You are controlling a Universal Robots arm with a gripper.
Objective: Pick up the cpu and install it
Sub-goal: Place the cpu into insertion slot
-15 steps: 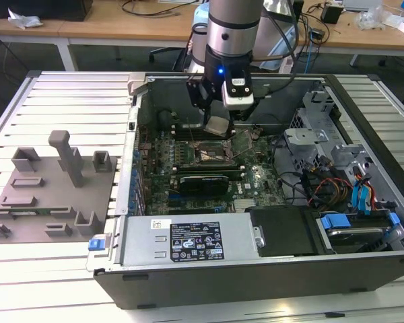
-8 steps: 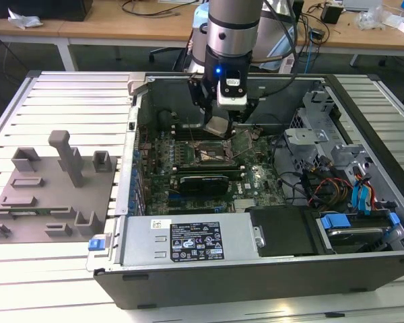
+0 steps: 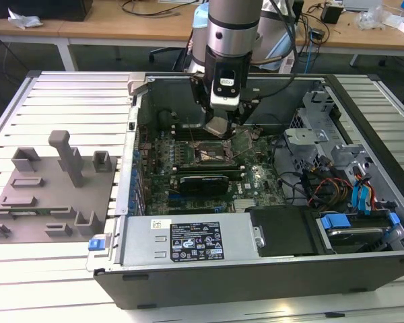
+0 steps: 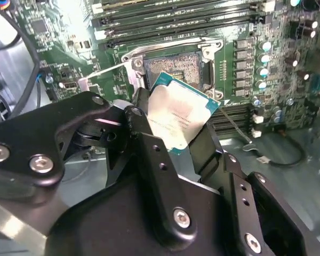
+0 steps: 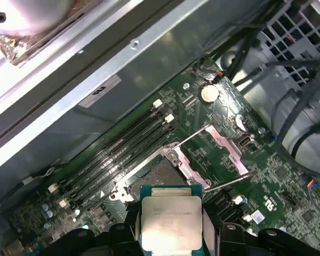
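Black fingers (image 4: 149, 154) of the gripper (image 4: 177, 140) sit closest to the lens in both wrist views, pinched onto two opposite edges of the cpu (image 4: 178, 114) & parted only by the chip's width. Its silvery lid faces both wrist cams, w/ a thin teal rim showing round it. In the exterior view the arm (image 3: 232, 33) comes straight down into the open PC case (image 3: 131, 141), which lies on its side on the slatted bench (image 3: 60, 94). There the chip hangs just above the socket (image 3: 212, 156), apart from it, not seated. That socket is near the middle of the mobo (image 3: 158, 182); its contact field is bare, its load plate (image 5: 218, 145) is swung open to one side, & a thin lever (image 5: 226, 184) lies beside that plate. Memory slots (image 5: 114, 146) run alongside the socket, btwn it & the case wall. A long black expansion card (image 3: 202, 182) lies just beside the socket, on the side toward the PSU (image 3: 188, 242) at the case's near wall. Drive bays (image 3: 350, 195) w/ blue tabs & cables fill the case's end at the exterior view's right. A grey fixture plate (image 3: 54, 182) w/ upright blocks sits on the bench beside the case, toward the bench edge at the exterior view's left.
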